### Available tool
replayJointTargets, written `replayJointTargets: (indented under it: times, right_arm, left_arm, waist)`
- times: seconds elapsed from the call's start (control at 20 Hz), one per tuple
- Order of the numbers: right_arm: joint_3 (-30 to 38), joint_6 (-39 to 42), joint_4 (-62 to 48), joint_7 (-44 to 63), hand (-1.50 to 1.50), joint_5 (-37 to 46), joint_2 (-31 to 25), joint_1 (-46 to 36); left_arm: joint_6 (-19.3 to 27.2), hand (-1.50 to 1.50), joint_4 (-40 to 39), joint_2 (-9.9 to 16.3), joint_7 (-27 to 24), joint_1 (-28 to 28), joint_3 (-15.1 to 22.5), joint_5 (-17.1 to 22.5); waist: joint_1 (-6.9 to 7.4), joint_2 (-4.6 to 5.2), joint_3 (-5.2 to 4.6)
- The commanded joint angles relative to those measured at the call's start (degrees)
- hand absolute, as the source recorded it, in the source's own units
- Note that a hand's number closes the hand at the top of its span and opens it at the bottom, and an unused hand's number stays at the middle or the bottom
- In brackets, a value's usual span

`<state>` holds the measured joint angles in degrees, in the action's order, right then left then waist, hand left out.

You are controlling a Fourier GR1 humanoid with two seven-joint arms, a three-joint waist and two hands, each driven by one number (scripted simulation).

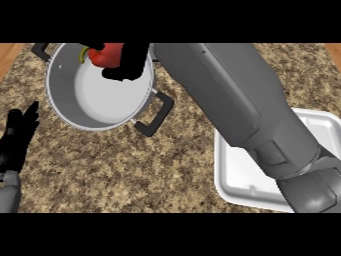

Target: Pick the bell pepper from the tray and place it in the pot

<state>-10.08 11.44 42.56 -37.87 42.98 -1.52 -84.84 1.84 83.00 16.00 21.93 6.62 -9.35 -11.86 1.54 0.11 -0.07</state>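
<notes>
A red bell pepper point(108, 54) with a green-yellow stem sits over the far rim of the steel pot point(73, 97). My right hand point(131, 62) is curled round the pepper, its black fingers hiding the pepper's right side. The right forearm stretches from the lower right across the counter to the pot. The white tray point(329, 131) lies at the right, partly hidden under that forearm. My left hand point(14, 140) rests open at the left edge, fingers pointing up, apart from the pot.
The pot has black handles, one at the lower right point(157, 114) and one at the upper left point(43, 50). The speckled stone counter point(129, 165) is bordered by wood strips at both far sides.
</notes>
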Motion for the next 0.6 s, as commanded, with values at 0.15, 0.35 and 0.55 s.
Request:
replayJointTargets:
  times: [0.15, 0.35, 0.55]
  right_arm:
    - [-12.8, -2.95, -5.81, 5.13, 1.5, -3.68, 1.48, 1.35]
    - [-16.52, -0.23, -10.0, 8.35, -1.5, -7.79, 1.5, 1.13]
    - [-19.41, -0.01, -10.06, 7.8, -1.5, -16.11, 1.51, 2.88]
  left_arm:
    - [0.35, 0.0, -1.92, -0.78, 1.57, 4.35, 1.5, -1.5]
    - [0.67, 0.0, -1.36, -1.85, -0.74, 1.92, 1.71, -1.33]
    - [0.44, 0.0, -3.52, -2.44, -0.62, 4.82, 2.46, -1.65]
  waist:
    - [1.17, 0.47, -0.07]
    - [2.41, 0.58, -0.1]
    - [3.36, 0.94, -0.12]
